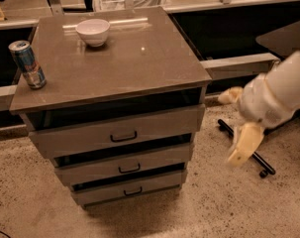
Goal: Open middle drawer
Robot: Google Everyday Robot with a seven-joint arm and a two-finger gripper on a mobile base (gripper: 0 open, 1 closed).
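**Location.** The middle drawer sits in the lower centre of the frame. It is the second of three grey fronts in the cabinet, below the taller top drawer and above the narrower bottom drawer. Its front looks pushed in, with a dark gap above it. The task is judged not yet begun.

**End effector.** The gripper is at the right of the frame, beside the cabinet and well apart from every drawer front. Its two cream fingers are spread wide and hold nothing.

**Handling, as judged.**
- The drawer is a rigid panel box, likely on runners.
- It should slide rather than flex and give moderate, steady resistance.
- The flat front offers no purchase of its own.

**Point of hold.** The only usable feature is the small black pull handle at the middle of the front.
- It is a thin bar standing slightly proud of the panel, so there is little room behind it.
- One finger should hook under or behind the bar at its centre.
- The draw should run straight out, toward the lower edge of the frame.
- A pull off centre may make the drawer bind.

**Hazards.**
- The handles of the neighbouring drawers lie just above and just below, so picking the wrong one is a real risk.
- A can and a bowl stand on the cabinet top, and a sharp tug could unsettle the can.
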